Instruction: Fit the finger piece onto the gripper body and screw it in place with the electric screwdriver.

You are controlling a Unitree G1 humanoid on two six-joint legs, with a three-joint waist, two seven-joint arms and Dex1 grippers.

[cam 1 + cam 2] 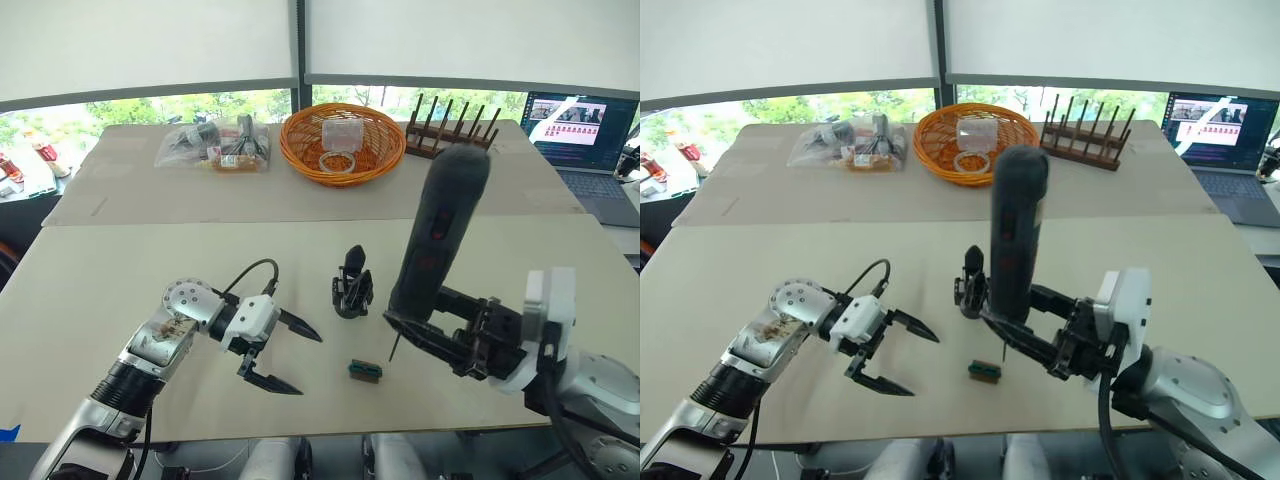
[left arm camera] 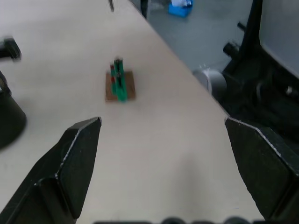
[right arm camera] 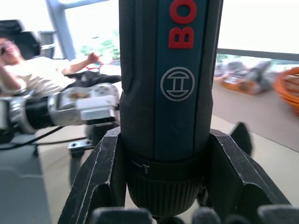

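The electric screwdriver (image 1: 438, 240) is held nearly upright over the near part of the table (image 1: 120, 270), its thin bit pointing down well above the surface, to the right of both the gripper body (image 1: 352, 287) and the small green-and-brown block (image 1: 364, 370). It is clamped low on its barrel, just above the collar, by the right gripper (image 1: 425, 330), whose two fingers are closed against either side of the barrel, as is seen close up in the right wrist view. The tool is judged to be rigid and fairly heavy for its size, with most of its length standing above the grip, so it is likely to tip or twist if the hold is loosened; the smooth casing may also slip. The gripper body stands on its round base near the middle of the table, a pointed finger sticking up; it is judged light and easily pushed over, and is best steadied at the base. Whether the finger piece is already seated on it cannot be told. The right arm is reached in from the right with its wrist turned inward. The left gripper (image 1: 283, 355) is held low over the table to the left of the gripper body, its fingers spread wide and nothing between them, pointed toward the block.
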